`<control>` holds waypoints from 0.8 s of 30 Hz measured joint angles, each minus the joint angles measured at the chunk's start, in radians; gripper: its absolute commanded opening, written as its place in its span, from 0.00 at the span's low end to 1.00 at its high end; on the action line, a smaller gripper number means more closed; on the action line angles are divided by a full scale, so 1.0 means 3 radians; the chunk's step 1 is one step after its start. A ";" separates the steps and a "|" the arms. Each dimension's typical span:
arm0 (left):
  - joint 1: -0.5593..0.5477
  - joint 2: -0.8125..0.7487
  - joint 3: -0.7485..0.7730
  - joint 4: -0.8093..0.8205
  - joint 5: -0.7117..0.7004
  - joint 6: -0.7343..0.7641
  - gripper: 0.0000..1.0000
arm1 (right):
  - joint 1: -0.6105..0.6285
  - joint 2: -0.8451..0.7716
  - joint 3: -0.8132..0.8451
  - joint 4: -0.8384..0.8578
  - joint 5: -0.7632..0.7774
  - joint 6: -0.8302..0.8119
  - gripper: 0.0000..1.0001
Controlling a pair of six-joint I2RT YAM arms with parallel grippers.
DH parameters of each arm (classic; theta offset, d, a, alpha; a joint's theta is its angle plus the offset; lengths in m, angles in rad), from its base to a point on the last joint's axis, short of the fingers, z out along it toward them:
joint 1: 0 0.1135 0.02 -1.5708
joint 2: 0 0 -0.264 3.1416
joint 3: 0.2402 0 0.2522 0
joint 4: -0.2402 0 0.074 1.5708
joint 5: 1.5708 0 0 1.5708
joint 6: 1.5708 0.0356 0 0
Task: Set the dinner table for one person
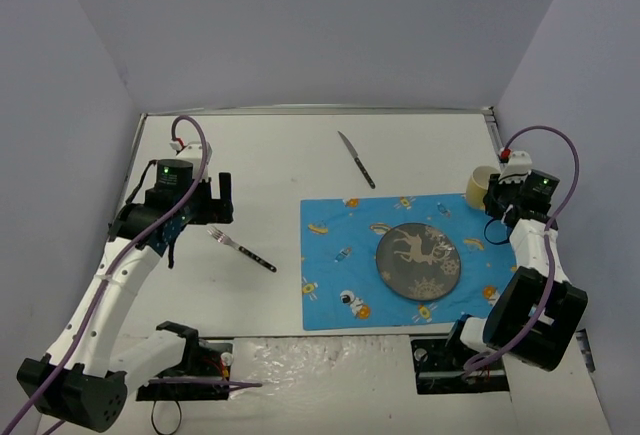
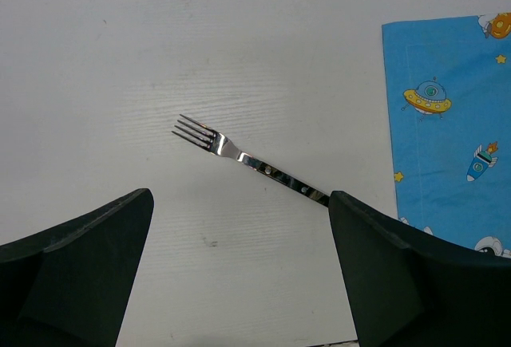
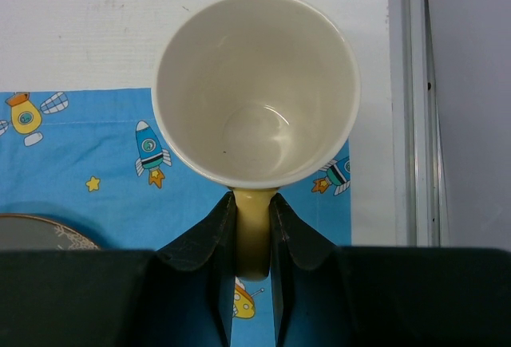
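- Two tools, two different states: the left tool (image 2: 239, 193) stands spread wide and grasps nothing, poised over the fork (image 2: 255, 163).
- That fork lies flat on the bare white bench (image 1: 270, 155), just beside the blue placemat (image 1: 340, 255), tines pointing away from the cloth.
- With the end of the slim handle running under one jaw, this is not yet a line-up for pinching it across its width.
- Clenched on the handle (image 3: 254, 243) of the cream mug (image 3: 255, 92), the right tool (image 3: 252, 203) holds it upright, mouth up and empty. Holding by the handle keeps the fingers outside the cup.
- Mug position: over the placemat's far right corner, partly over bare bench. Whether its base touches down cannot be told.
- Room is tight on the mug's right, where the grey metal rim (image 3: 411, 100) and the side wall are close.
- Open cloth shows left of the plate (image 1: 418, 260), a likely home for the fork.
- Farther back, the knife (image 1: 356, 159) lies well apart, with clear bench around it.
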 measured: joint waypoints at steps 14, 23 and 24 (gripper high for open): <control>0.0003 0.0006 -0.0001 0.0001 -0.0001 0.0000 0.89 | -0.0105 0.0292 0.0010 0.0147 -0.0018 -0.0014 0.02; 0.0003 0.0015 -0.0001 0.0003 -0.0001 0.0001 0.89 | -0.0143 0.0424 0.0010 0.0166 -0.0018 -0.0017 0.11; 0.0003 0.0017 -0.0001 0.0003 -0.0001 0.0000 0.89 | -0.0146 0.0424 0.0009 0.0170 -0.0014 -0.0017 0.15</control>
